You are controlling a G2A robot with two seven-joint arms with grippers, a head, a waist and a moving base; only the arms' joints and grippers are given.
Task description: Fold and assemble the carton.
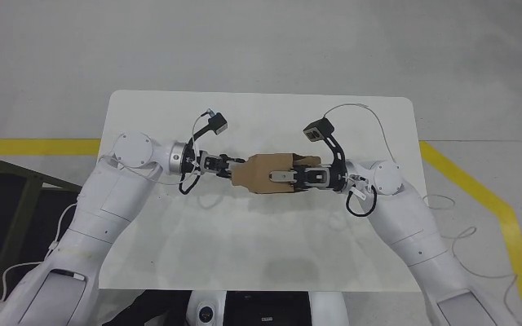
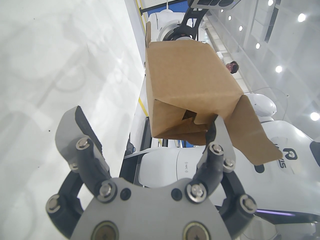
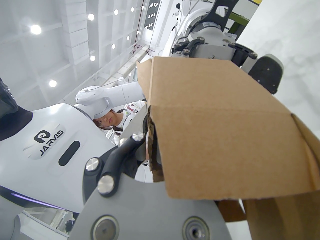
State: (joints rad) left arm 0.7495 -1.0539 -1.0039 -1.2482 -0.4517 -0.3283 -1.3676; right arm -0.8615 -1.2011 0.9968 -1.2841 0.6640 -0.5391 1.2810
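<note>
From above, the carton (image 1: 261,173) is seen over the desk (image 1: 163,114), clamped by the right end effector (image 1: 285,175). At the left wrist, the left end effector (image 2: 147,116) is spread wide near an untucked flap (image 2: 252,136). At the right wrist, the near end is judged unclosed.

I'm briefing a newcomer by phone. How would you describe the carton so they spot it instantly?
Look at the white table; over its middle the two arms meet. Where the left gripper and the right gripper come together is the carton: the one brown cardboard thing among white and black parts, with a flap hanging loose at one end.
</note>
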